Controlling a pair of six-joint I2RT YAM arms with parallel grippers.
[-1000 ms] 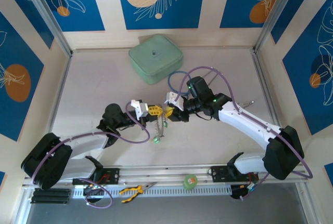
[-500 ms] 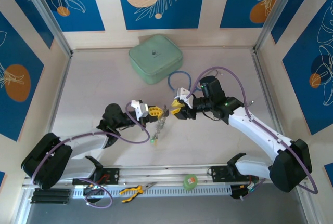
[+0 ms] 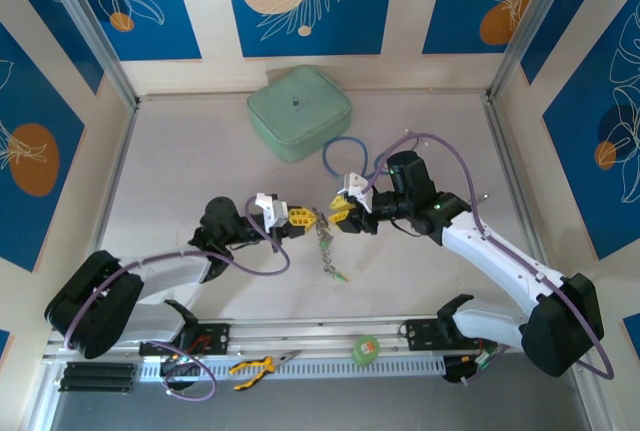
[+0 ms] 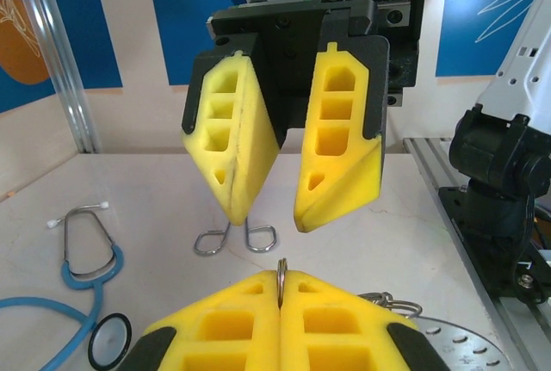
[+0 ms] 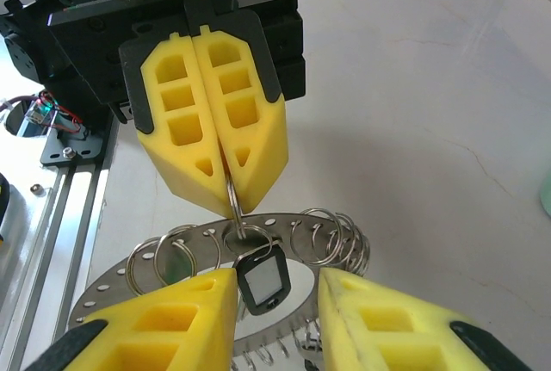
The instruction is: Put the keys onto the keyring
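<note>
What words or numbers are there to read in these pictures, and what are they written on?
No words or numbers can be read here.
On the green case: one tiny dark mark on its top, too small to read.
On the black tag hanging from the small metal ring: a grey face that looks blank.
On the wall panels: leaf and circle pictures, no letters.

- Fingers [image 5: 176, 121] of the left gripper [image 5: 230, 192]: yellow plastic, matt.
- Keyring [image 5: 320, 230]: bright, glossy metal wire loops on a dull grey perforated band.
- Key tag [image 5: 261, 281]: black plastic, glossy face.
- Table [image 5: 413, 130]: pale, smooth, matt, faintly veined.
</note>
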